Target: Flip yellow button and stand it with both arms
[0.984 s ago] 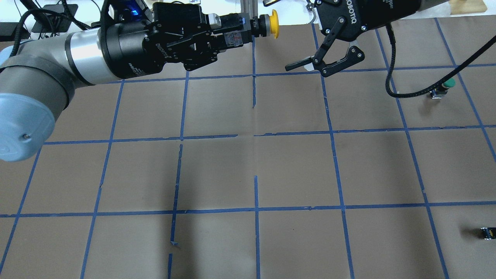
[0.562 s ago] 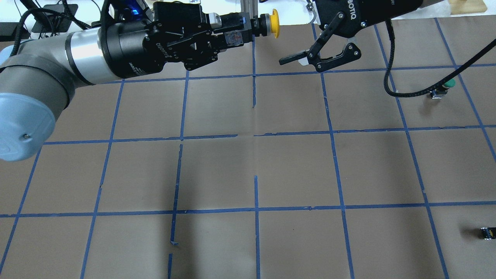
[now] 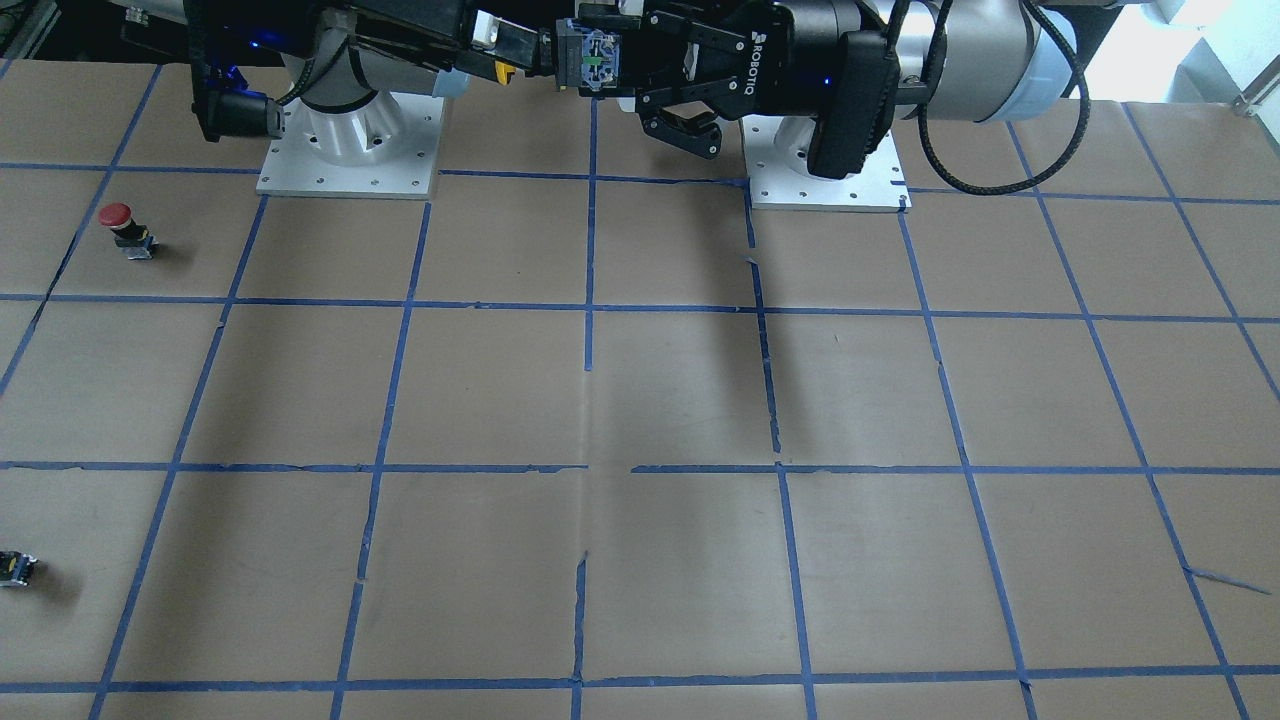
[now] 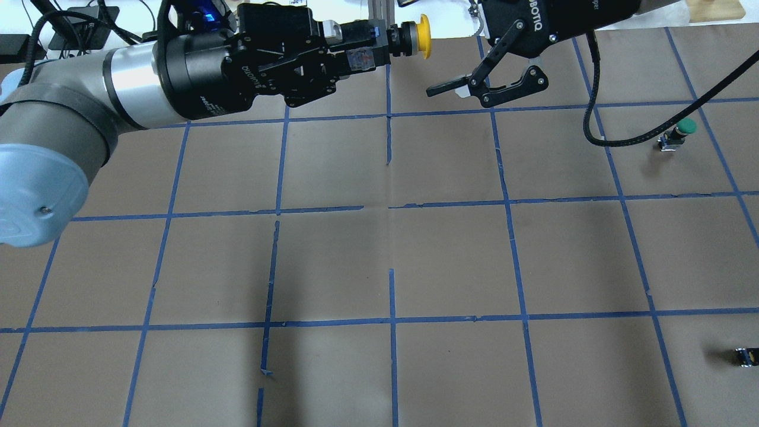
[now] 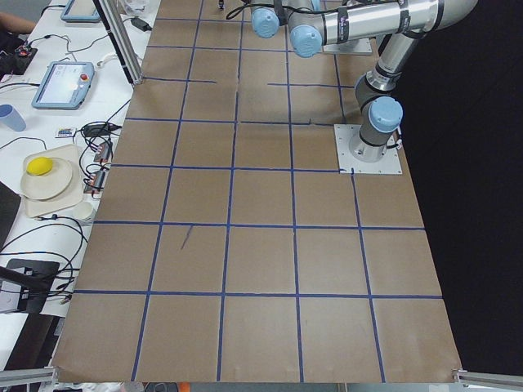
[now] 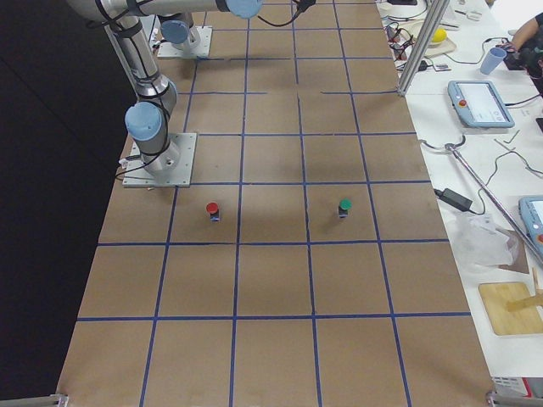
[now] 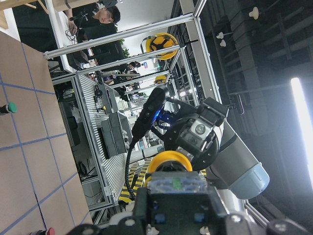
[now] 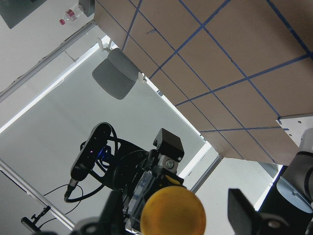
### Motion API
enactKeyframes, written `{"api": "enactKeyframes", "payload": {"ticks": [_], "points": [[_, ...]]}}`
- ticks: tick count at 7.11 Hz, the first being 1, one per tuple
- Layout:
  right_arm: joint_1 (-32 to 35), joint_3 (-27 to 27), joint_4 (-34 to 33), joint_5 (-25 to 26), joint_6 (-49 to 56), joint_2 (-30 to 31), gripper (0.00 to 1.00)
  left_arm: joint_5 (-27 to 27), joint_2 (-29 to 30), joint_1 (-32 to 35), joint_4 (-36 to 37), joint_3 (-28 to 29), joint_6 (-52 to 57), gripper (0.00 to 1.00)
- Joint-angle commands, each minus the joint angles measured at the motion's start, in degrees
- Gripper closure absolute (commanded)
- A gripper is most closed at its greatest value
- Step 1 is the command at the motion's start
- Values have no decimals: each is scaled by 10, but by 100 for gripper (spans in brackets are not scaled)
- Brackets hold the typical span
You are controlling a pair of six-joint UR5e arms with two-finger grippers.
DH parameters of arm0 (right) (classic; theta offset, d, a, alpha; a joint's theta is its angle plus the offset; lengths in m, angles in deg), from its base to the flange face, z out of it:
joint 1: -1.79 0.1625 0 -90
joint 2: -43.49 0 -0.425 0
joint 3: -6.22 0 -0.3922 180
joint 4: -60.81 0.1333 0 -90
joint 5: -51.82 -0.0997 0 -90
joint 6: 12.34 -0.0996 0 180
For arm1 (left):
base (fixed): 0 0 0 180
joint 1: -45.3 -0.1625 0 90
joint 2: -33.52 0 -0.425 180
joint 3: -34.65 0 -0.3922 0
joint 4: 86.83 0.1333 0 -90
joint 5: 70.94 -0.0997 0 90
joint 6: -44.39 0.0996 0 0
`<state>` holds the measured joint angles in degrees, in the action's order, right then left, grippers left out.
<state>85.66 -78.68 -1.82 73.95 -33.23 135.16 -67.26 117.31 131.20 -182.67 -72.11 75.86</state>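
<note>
My left gripper [image 4: 372,46] is shut on the black-and-grey body of the yellow button [image 4: 422,37]. It holds the button level, high above the table's far edge, with the yellow cap pointing at my right gripper [image 4: 459,95]. The right gripper is open and empty, just right of the cap and apart from it. In the right wrist view the yellow cap [image 8: 173,211] sits between my spread fingers [image 8: 243,211]. In the left wrist view the cap [image 7: 170,161] shows above the held body. In the front view the left gripper [image 3: 590,55] holds the body by the robot's bases.
A green-capped button [image 4: 682,131] stands at the right of the brown, blue-taped table [image 4: 391,255]. A red-capped button [image 3: 122,225] stands near the right arm's base.
My right gripper has barely moved; it has begun to close but is still open. My left gripper with the button has shifted slightly right.
</note>
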Motion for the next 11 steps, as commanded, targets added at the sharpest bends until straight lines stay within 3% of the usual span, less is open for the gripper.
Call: {"api": "enactKeyframes", "payload": {"ticks": [1,3,4,5,8,9,11], "points": [[-2,2,1,-9,2,-1,70,0,1,1,2,1,0,95],[-4,1,0,-8,17,-1,74,-1,-3,1,2,1,-3,95],[-5,3,0,-8,17,-1,74,-3,-5,1,3,1,-17,77],[-5,3,-1,-8,17,-1,74,-2,-5,1,21,2,-25,2],[-6,7,-14,-3,17,-2,74,-8,2,1,120,1,-143,1],[-29,2,-32,12,34,-2,74,-13,2,1,122,-4,-143,2],[-84,1,-43,54,103,-2,74,-89,0,-5,125,2,-144,4]]}}
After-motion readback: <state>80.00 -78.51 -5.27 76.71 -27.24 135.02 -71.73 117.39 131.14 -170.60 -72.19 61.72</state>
